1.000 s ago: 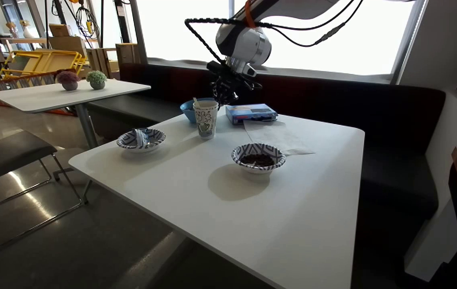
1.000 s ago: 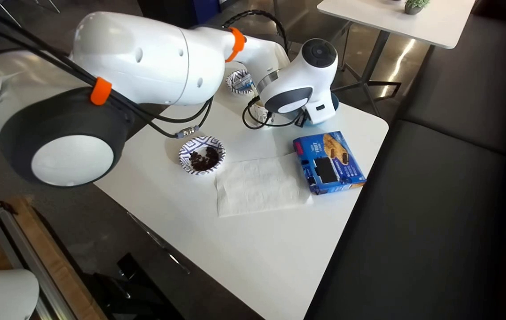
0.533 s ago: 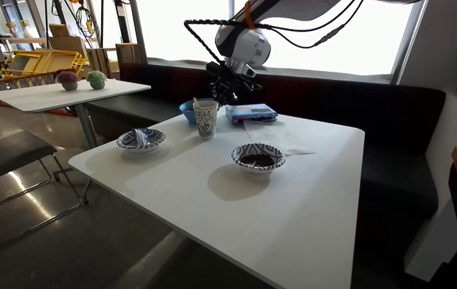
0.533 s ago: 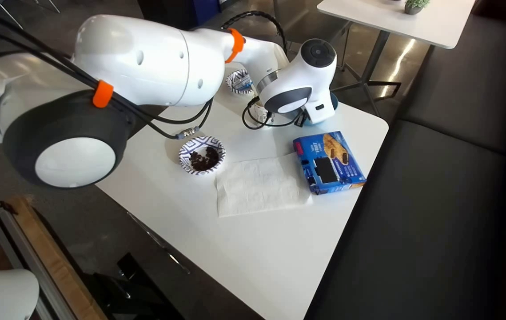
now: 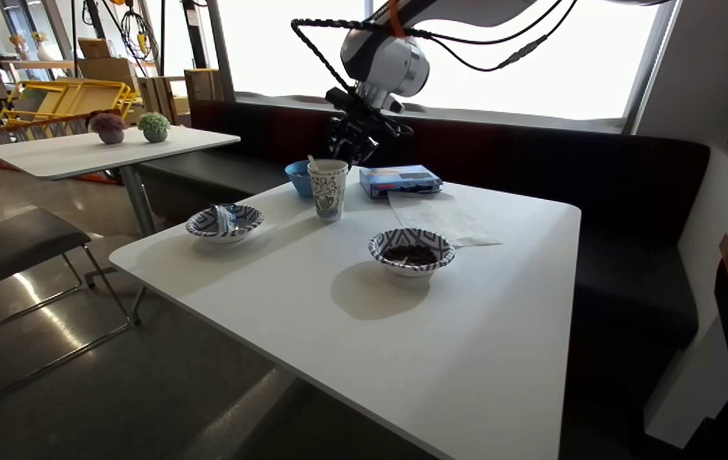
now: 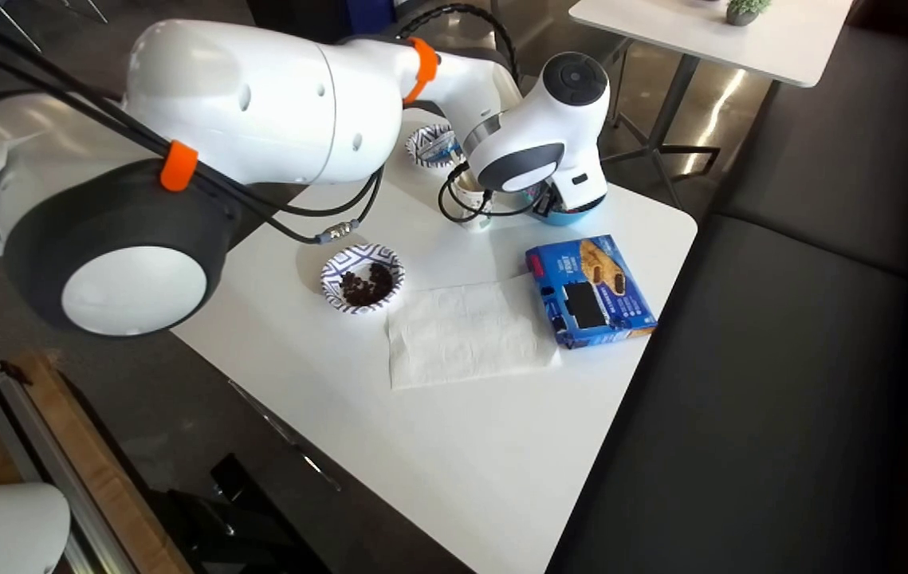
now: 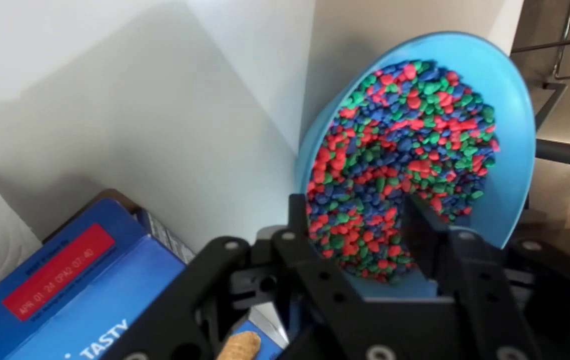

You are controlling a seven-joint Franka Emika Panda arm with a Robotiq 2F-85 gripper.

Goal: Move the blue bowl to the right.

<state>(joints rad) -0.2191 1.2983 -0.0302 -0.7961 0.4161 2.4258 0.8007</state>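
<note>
The claw (image 7: 355, 210) has its two fingers (image 7: 298, 215) held apart with nothing pinched in the gap. In the wrist view, one shows at the 8 o'clock rim of the blue bowl (image 7: 515, 150) and the other at 6 o'clock, over the pebbles (image 7: 400, 155); I can't tell if either touches. They are likely spread so the bowl's side can slip between them, since the whole bowl looks too wide to hug. The bowl sits near a corner of the white table (image 6: 454, 446), and all those pebbles may make it heavy and quick to spill. In an exterior view, the paper cup (image 5: 327, 195) stands at 4 o'clock from the bowl and hides part of it, while the blue snack box (image 5: 402, 181) lies at 3 o'clock. If right means that way, both could block the path, so lifting looks safer than pushing. The paper towel (image 6: 465, 335) is by the box, at about 7 o'clock from the bowl in an exterior view.
</note>
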